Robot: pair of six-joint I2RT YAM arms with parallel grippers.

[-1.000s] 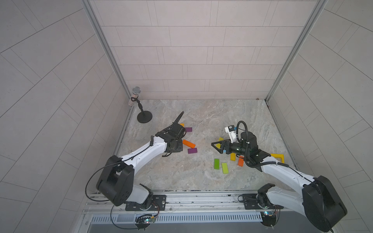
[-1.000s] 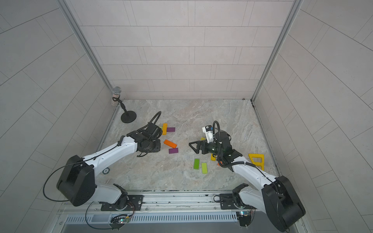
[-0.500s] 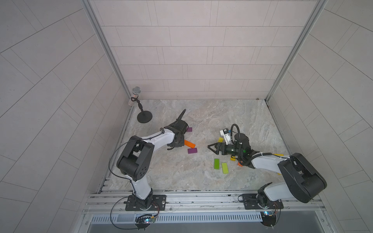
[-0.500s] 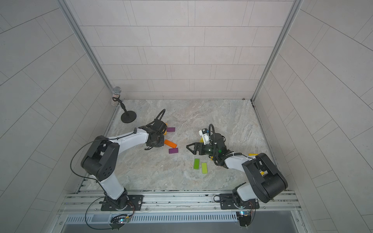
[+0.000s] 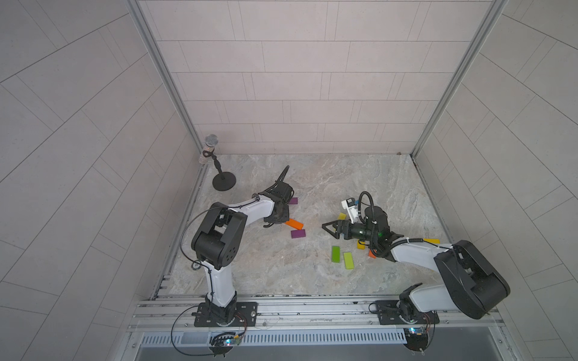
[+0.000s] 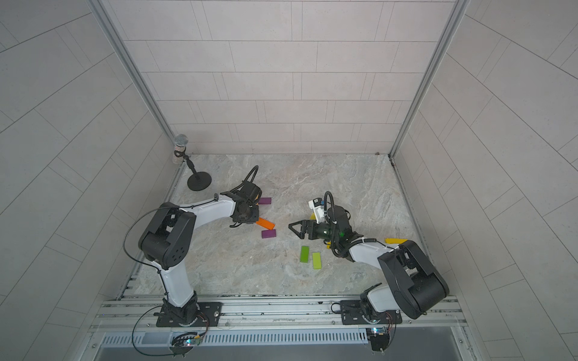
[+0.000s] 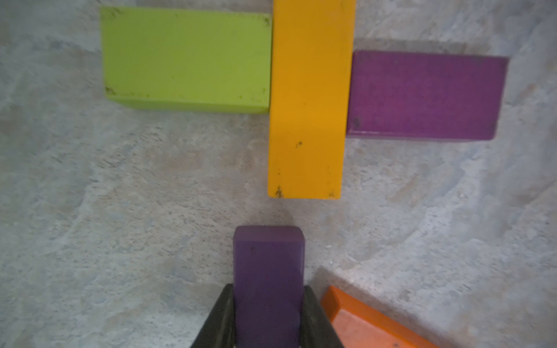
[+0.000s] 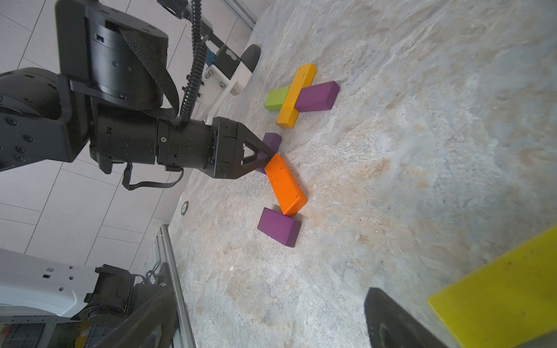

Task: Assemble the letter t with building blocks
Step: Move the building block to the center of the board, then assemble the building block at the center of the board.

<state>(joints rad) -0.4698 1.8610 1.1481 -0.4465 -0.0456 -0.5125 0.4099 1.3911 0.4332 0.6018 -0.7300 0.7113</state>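
Note:
In the left wrist view my left gripper (image 7: pixel 267 289) is shut on a purple block (image 7: pixel 268 262), held low over the table. Just ahead of it lies a cross: a yellow-orange block (image 7: pixel 307 99) with a lime block (image 7: pixel 187 58) on one side and a purple block (image 7: pixel 425 95) on the other. An orange block (image 5: pixel 294 223) and a loose purple block (image 5: pixel 298 233) lie beside the left gripper (image 5: pixel 275 218). My right gripper (image 5: pixel 328 229) stands open and empty near the middle, its fingers (image 8: pixel 388 319) wide apart over bare table.
A green block (image 5: pixel 335 253) and a lime block (image 5: pixel 348 260) lie side by side in front of the right gripper. Yellow blocks (image 5: pixel 361 245) and an orange one (image 5: pixel 372 253) sit under the right arm. A yellow frame piece (image 5: pixel 431 241) lies far right. A microphone stand (image 5: pixel 223 181) is back left.
Both arms' elbows have come down lower over the table. The two grippers stay almost where they were, the left still shut on the purple block, the right still open.

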